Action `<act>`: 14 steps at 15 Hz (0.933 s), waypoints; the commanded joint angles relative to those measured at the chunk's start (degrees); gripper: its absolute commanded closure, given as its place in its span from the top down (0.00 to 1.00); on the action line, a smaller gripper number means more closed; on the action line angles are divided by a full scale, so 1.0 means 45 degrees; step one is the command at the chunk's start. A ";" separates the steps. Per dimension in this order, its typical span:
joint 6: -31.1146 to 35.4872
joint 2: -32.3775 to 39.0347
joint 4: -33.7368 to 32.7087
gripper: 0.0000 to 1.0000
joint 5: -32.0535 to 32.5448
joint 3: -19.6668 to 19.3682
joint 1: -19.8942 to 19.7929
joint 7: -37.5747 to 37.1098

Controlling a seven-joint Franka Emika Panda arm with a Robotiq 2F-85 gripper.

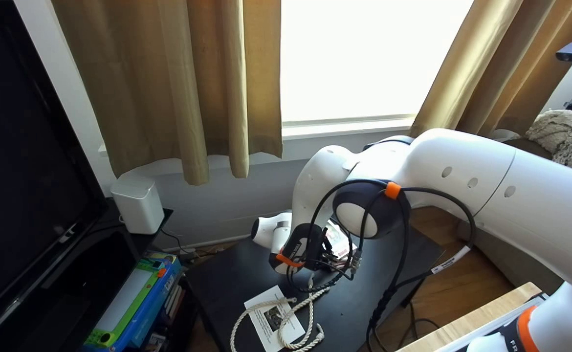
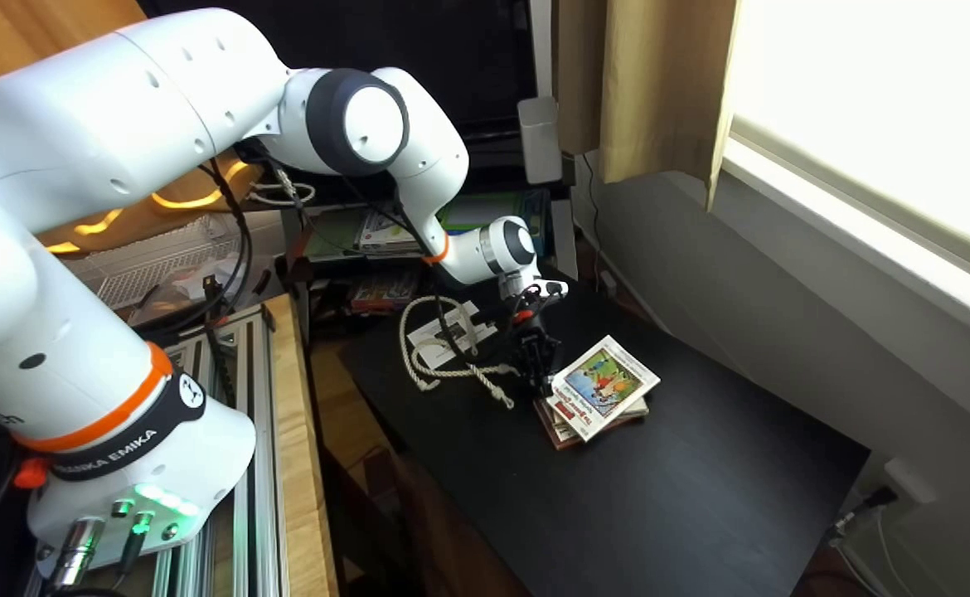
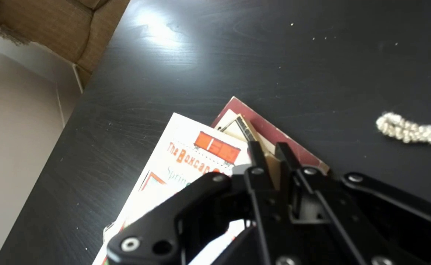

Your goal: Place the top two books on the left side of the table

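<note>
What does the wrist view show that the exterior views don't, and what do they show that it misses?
Wrist view only: a bright glare patch on the black table, and a tan book edge between the fingers of the end effector; whether they grip it can't be told.

Exterior views only: the arm, window, curtains, television, white box and sheet of paper.

Shared: the table, the stack of books and the rope, just its end in the wrist view.
</note>
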State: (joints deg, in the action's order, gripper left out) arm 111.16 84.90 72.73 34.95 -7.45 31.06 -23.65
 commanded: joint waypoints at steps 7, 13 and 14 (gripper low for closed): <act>0.0021 0.0257 -0.0427 0.03 0.0001 0.0547 -0.0432 0.1205; -0.0454 0.0333 -0.1221 0.03 -0.0442 0.0828 -0.0488 0.1645; -0.0467 0.0307 -0.1314 0.03 -0.0502 0.0888 -0.0490 0.1706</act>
State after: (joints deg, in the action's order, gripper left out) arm 109.88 84.91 70.37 34.32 -5.51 29.75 -18.11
